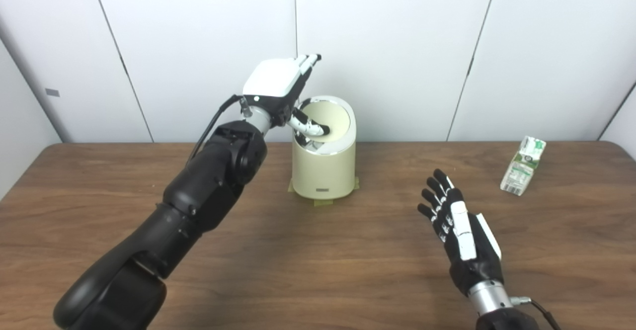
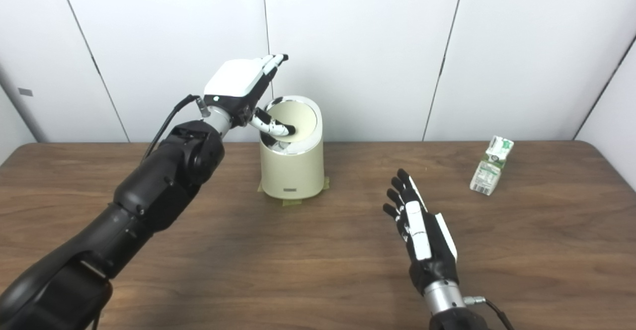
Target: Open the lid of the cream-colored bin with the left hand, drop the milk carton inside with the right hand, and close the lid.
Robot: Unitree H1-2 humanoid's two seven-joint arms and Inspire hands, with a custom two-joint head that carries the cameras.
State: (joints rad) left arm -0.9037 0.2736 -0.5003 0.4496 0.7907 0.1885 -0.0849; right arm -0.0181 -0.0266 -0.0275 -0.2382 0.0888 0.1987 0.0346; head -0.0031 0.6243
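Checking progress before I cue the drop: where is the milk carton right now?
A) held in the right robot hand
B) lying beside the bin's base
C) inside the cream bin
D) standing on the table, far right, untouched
D: the milk carton stands on the table at far right, apart from the open, empty right robot hand; the left robot hand is at the bin lid.

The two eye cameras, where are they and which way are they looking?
Left eye view: on the head, looking down at the table; both arms show, left robot hand at the bin.
Right eye view: beside it, same direction; right robot hand open.
Both share the bin, lid and milk carton.
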